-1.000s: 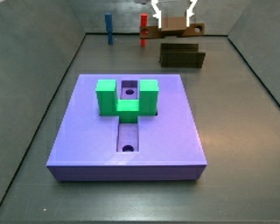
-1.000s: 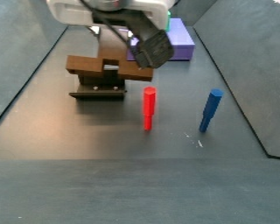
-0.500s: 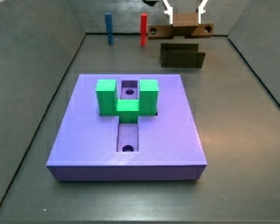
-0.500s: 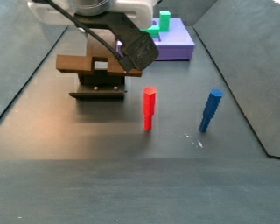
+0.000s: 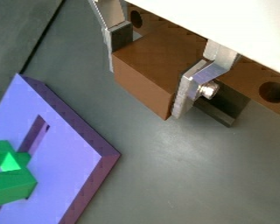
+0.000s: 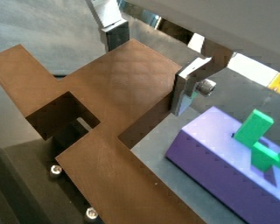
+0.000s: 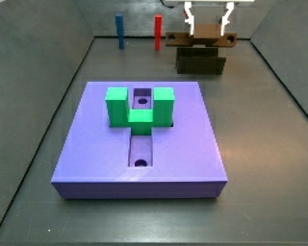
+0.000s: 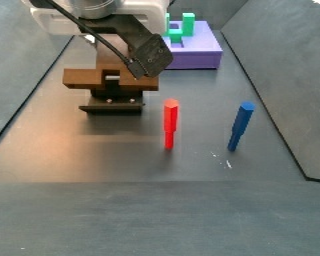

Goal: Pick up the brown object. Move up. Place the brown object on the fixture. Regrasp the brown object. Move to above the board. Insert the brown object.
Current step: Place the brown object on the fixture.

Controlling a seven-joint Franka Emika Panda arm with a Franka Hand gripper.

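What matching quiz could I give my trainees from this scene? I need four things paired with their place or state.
Things:
1. brown object
2. fixture
3. green U-shaped block
4. red peg

Places or states:
A. stands upright on the floor beside a blue peg
B. sits on top of the purple board
C. rests on the floor under the brown piece
D. between the fingers of the gripper, at the fixture's top

Pairs: 1-D, 2-C, 3-B, 4-A
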